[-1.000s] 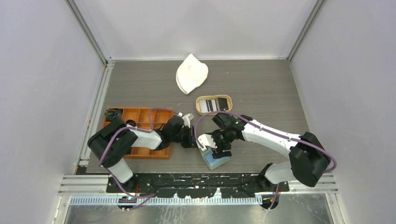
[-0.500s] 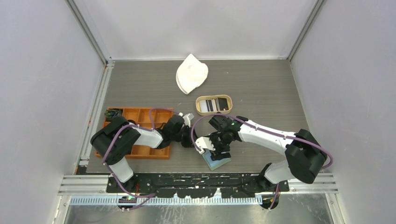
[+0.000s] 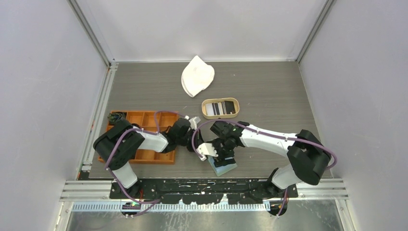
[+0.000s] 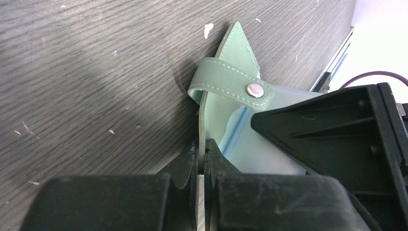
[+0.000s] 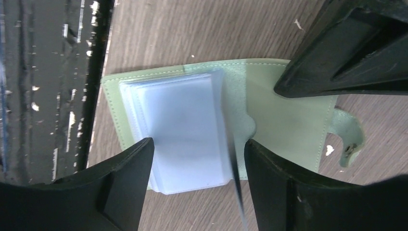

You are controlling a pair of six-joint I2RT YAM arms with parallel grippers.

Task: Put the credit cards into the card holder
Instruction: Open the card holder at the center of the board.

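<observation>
The sage-green card holder (image 3: 223,167) lies open at 6 o'clock on the table (image 3: 269,86), clear pockets (image 5: 183,130) face up, its snap-tab flap (image 4: 226,110) raised on edge. Black and white credit cards (image 3: 221,108) lie in a tray (image 3: 207,114) at its 12 o'clock.

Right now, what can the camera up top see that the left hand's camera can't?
Only the top camera shows the orange tray, the white cloth, the oval tray with credit cards in it, and both whole arms. Only the left wrist camera shows the snap tab up close and the left gripper pinching the cover's edge. Both show the green card holder and the wooden table.
</observation>
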